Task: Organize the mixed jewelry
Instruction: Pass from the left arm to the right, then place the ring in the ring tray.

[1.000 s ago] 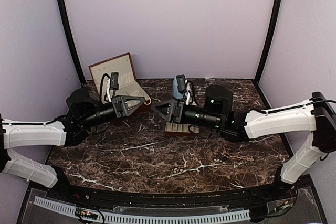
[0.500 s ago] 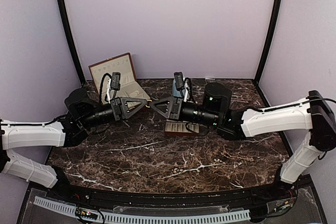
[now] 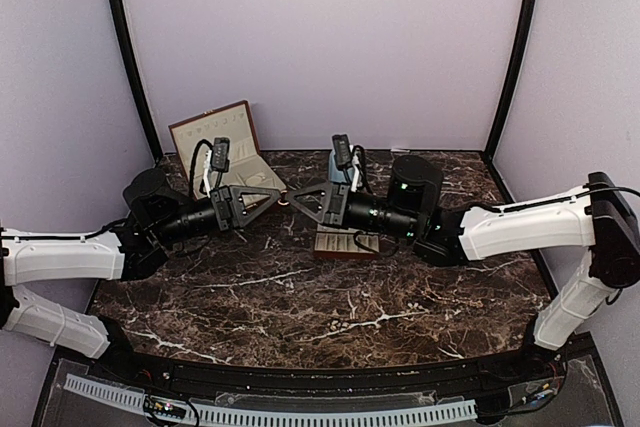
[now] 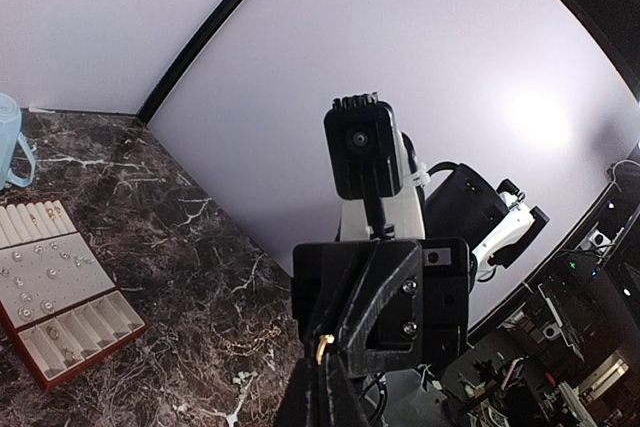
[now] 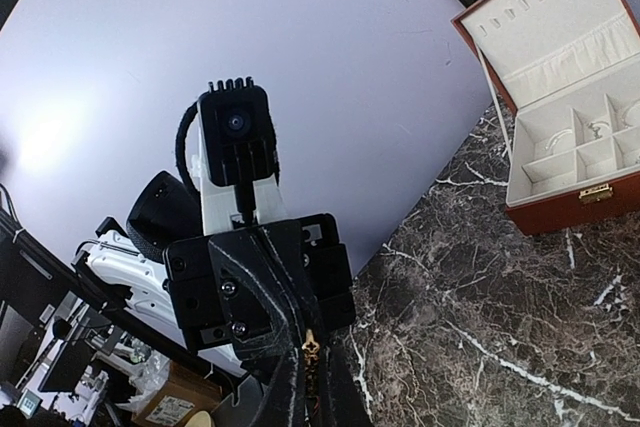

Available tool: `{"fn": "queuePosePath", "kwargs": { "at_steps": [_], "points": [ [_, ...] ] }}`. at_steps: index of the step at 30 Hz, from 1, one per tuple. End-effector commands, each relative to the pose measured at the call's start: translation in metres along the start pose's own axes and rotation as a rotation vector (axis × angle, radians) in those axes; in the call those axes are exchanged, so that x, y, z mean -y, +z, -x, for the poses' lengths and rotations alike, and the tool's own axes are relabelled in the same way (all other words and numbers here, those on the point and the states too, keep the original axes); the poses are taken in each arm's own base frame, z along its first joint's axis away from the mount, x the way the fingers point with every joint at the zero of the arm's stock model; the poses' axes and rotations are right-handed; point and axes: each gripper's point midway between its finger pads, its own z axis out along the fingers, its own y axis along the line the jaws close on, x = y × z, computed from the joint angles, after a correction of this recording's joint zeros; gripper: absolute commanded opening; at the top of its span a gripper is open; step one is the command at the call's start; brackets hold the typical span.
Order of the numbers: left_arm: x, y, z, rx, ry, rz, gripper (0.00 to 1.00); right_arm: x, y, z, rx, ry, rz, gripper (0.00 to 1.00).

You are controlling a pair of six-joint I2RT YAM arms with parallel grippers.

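- Far left: an open reddish-brown box with cream lining [image 3: 215, 142] stands at the back of the dark, white-veined marble table [image 3: 300, 297]. A few pale loops [image 5: 600, 128] lie in its compartments, so some sorting looks done.
- Left of centre: the left gripper [image 3: 275, 196] hangs above the table with its jaws pressed narrow and its tips pointing right.
- Centre: a tiny gold-coloured jewelry piece [image 4: 321, 347] sits in the air exactly where the two sets of tips meet. It is a slim glinting sliver, far smaller than a finger, and its kind is too small to tell.
- Right of centre: the right gripper [image 3: 296, 199] faces the left one tip to tip, jaws equally narrow on the same piece. This reads as a hand-over with neither side released.
- Just right and nearer: a flat cream slotted tray in a brown frame [image 3: 345, 244] lies on the table. Small pale studs and rings [image 4: 40, 267] fill part of it, while other slots are bare.
- Behind the tray: a pale blue mug [image 3: 337, 162].
- Progress, as a judgement: roughly midway. The held piece has no slot yet. Whether loose pieces lie on the table cannot be told, since any specks blend into the veins.
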Motion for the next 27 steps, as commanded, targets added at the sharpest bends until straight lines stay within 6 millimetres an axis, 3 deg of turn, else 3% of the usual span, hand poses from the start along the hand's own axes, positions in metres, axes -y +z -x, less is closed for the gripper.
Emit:
{"fn": "queuePosePath", "kwargs": {
  "at_steps": [1, 6, 8, 9, 12, 13, 17, 19, 20, 21, 22, 23, 24, 27],
  "points": [
    [0.009, -0.002, 0.005, 0.022, 0.042, -0.021, 0.0, -0.017, 0.0, 0.021, 0.059, -0.012, 0.061, 0.0],
    [0.004, -0.001, 0.004, 0.013, 0.048, 0.008, 0.0, -0.015, -0.002, 0.023, 0.065, -0.014, 0.031, 0.0],
    [0.001, -0.001, 0.006, 0.014, 0.051, 0.036, 0.12, -0.009, -0.003, 0.025, 0.066, -0.019, -0.016, 0.0],
    [-0.005, -0.001, 0.004, 0.007, 0.042, 0.064, 0.26, -0.007, -0.004, 0.027, 0.065, -0.025, -0.045, 0.0],
    [-0.012, -0.008, 0.012, 0.039, 0.068, 0.14, 0.47, 0.013, -0.011, 0.033, 0.067, -0.051, -0.183, 0.0],
    [-0.018, -0.009, 0.008, 0.018, 0.068, 0.177, 0.56, 0.021, -0.015, 0.036, 0.066, -0.064, -0.234, 0.0],
    [-0.03, -0.018, 0.016, -0.029, 0.162, 0.323, 0.74, 0.064, -0.036, 0.044, 0.04, -0.096, -0.469, 0.0],
    [-0.033, -0.023, 0.029, -0.049, 0.209, 0.384, 0.79, 0.092, -0.05, 0.047, 0.011, -0.1, -0.596, 0.0],
    [-0.043, -0.027, 0.024, -0.09, 0.215, 0.426, 0.8, 0.106, -0.057, 0.05, 0.003, -0.096, -0.652, 0.0],
    [-0.048, -0.033, 0.036, -0.077, 0.22, 0.453, 0.81, 0.12, -0.064, 0.051, -0.01, -0.088, -0.702, 0.0],
    [-0.054, -0.037, 0.032, -0.117, 0.212, 0.464, 0.81, 0.134, -0.07, 0.055, -0.015, -0.082, -0.745, 0.0],
    [-0.062, -0.044, 0.045, -0.101, 0.207, 0.492, 0.81, 0.147, -0.076, 0.057, -0.024, -0.078, -0.786, 0.0],
    [-0.067, -0.049, 0.041, -0.134, 0.196, 0.498, 0.82, 0.156, -0.08, 0.062, -0.026, -0.076, -0.819, 0.0],
    [-0.088, -0.073, 0.068, -0.126, 0.217, 0.605, 0.83, 0.187, -0.092, 0.07, -0.045, -0.078, -0.925, 0.0]
  ]
}}
